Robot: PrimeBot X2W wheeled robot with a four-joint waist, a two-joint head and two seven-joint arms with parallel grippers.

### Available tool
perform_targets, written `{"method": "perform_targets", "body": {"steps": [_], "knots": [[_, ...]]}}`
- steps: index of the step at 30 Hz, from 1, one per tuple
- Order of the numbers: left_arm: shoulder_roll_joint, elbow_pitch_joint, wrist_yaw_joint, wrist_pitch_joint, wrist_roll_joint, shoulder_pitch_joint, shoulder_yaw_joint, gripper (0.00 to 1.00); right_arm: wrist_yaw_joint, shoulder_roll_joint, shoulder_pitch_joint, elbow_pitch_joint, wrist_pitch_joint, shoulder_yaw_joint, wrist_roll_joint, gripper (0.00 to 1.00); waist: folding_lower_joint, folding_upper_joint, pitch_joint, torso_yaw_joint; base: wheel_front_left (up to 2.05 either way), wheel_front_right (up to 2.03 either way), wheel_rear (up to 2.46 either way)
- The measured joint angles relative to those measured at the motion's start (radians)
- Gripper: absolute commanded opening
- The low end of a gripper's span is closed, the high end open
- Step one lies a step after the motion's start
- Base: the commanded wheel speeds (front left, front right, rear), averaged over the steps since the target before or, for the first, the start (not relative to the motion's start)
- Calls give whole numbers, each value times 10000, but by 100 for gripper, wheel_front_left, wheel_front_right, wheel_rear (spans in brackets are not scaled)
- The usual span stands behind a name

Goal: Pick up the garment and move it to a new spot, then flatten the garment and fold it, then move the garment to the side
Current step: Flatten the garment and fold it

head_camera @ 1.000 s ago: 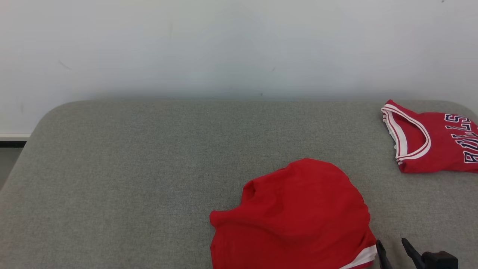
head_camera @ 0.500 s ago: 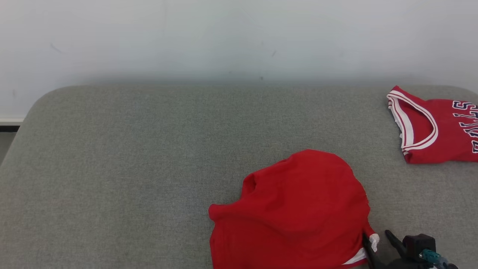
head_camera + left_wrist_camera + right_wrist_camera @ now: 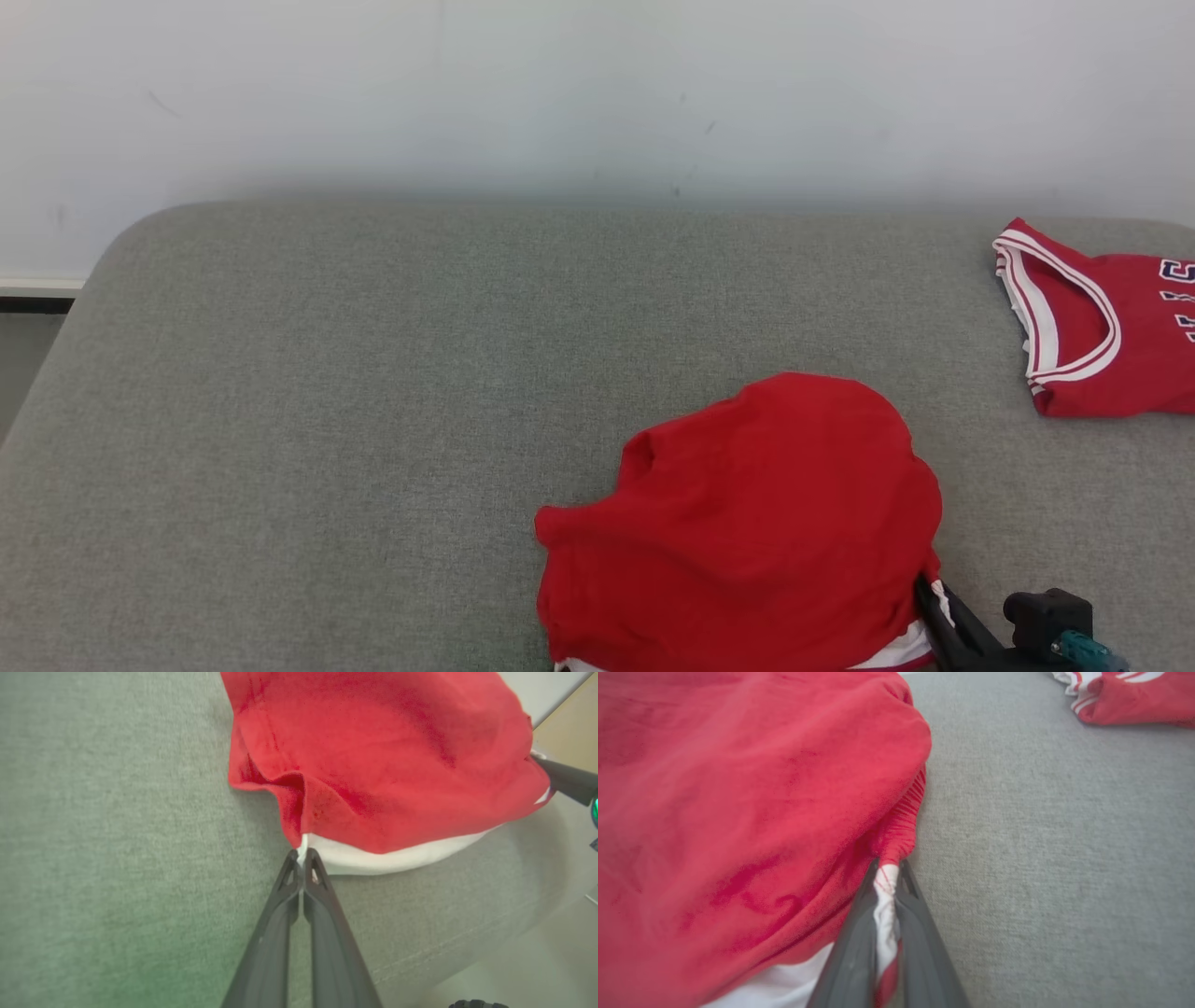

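The garment (image 3: 747,523), a crumpled red one with a white hem, lies near the front edge of the grey cushioned surface (image 3: 327,420). At its right corner my right gripper (image 3: 926,590) is pinched on the trim. Seen from the right wrist, that gripper (image 3: 887,877) is shut on a white-and-red strip of the garment (image 3: 738,788). The left wrist view has my left gripper (image 3: 302,856) shut on the white hem at the other corner of the garment (image 3: 383,756), with a finger of the right gripper (image 3: 567,781) at the far side.
A second red jersey (image 3: 1102,327) with white trim and dark letters lies flat at the right edge, also in the right wrist view as the jersey (image 3: 1134,695). Bare grey cushion stretches left and behind. A white wall stands behind it.
Both grippers have closed from open onto the garment's hem corners. The right gripper moved left from beside the garment to its corner. The head camera has shifted slightly.
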Motion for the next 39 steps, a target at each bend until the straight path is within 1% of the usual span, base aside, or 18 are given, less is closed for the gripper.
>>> {"method": "perform_targets", "body": {"steps": [4,6,10,14,17,21,26,29,32,36,39], "knots": [[54,-989,0,0,115,267,972,0,0,-13,741,-1584,-2,-376,-82,0,0,0,-103,-23,0,0,0],[169,-1546,0,0,267,364,1361,0,0,-6,1006,-2255,-2,-566,-65,0,0,0,-131,-59,0,0,0],[472,-2571,-2,0,591,251,2015,0,0,-50,932,-3315,-4,-546,102,0,0,0,-176,-157,0,0,0],[1018,-3214,-2,0,656,-799,2125,0,0,-94,-115,-3981,221,-337,334,0,0,0,-68,-245,0,0,0],[1666,-3283,-2,132,593,-2289,1689,0,0,-29,-1451,-4048,554,-326,506,0,0,0,164,-295,0,0,0],[2378,-3344,-2,681,-171,-5141,1503,0,0,337,-3956,-3549,1081,-593,648,0,1,0,698,-369,0,0,0],[2955,-2987,-8,1494,-943,-9064,1287,0,0,652,-7783,-2516,1812,-926,477,0,2,1,1705,-446,0,0,0],[3116,-2334,-8,1699,-1352,-11304,1294,0,0,888,-10137,-1680,2186,-1204,479,0,3,1,2406,-496,0,0,0],[3250,-1705,-8,1810,-1356,-13129,1020,0,0,1103,-12140,-899,2408,-1344,314,0,4,1,3121,-557,0,0,0],[3248,-713,-8,1728,-1509,-15070,871,0,0,1174,-14360,255,2378,-1538,-8,0,5,2,4039,-642,0,0,0],[3126,13,-8,1444,-1701,-16136,734,0,0,1120,-15567,1074,2155,-1478,-397,0,4,2,4663,-685,0,0,0]]}}
